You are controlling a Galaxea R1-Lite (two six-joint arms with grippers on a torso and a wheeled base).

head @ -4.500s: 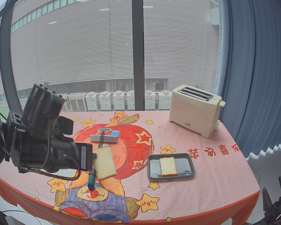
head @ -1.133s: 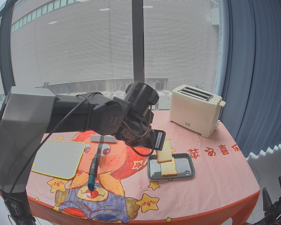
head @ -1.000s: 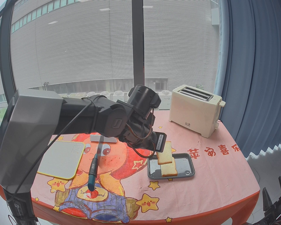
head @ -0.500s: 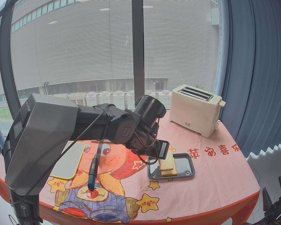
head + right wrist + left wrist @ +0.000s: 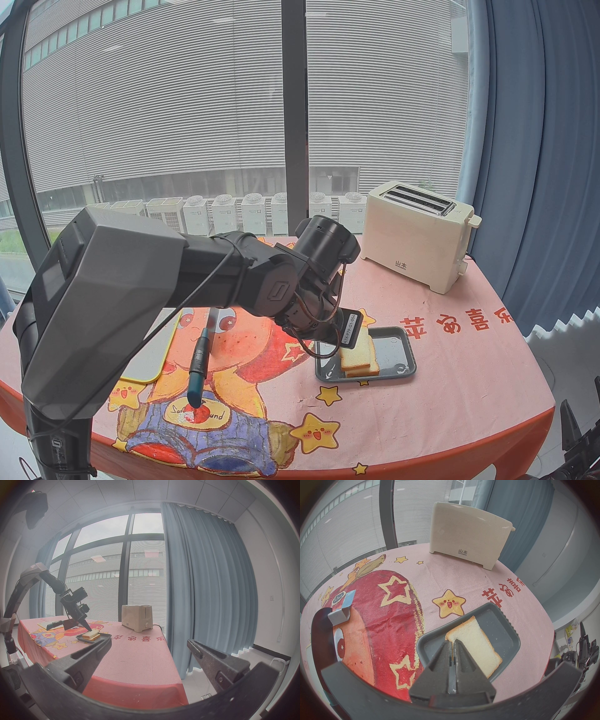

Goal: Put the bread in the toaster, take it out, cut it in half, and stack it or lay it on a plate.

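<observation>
My left gripper (image 5: 345, 340) is low over the dark grey tray (image 5: 395, 356), shut on one corner of a bread half (image 5: 357, 354). That half lies on top of a second bread half (image 5: 364, 370) in the tray. In the left wrist view the fingertips (image 5: 447, 647) stand almost together at the near corner of the bread half (image 5: 476, 645), inside the tray (image 5: 501, 627). The cream toaster (image 5: 415, 234) stands at the back right with its slots empty. My right gripper (image 5: 149, 642) hangs open, low and away from the table's right side.
A knife with a teal handle (image 5: 199, 365) lies left of the tray, its blade under my left arm. A yellow-rimmed cutting board (image 5: 147, 362) lies further left, mostly hidden by the arm. A grey knife rest (image 5: 339, 616) sits near the back. Blue curtains hang at the right.
My left arm carried the bread half from over the knife rightward to the tray, then lowered it onto the half lying there. The right arm has not moved.
</observation>
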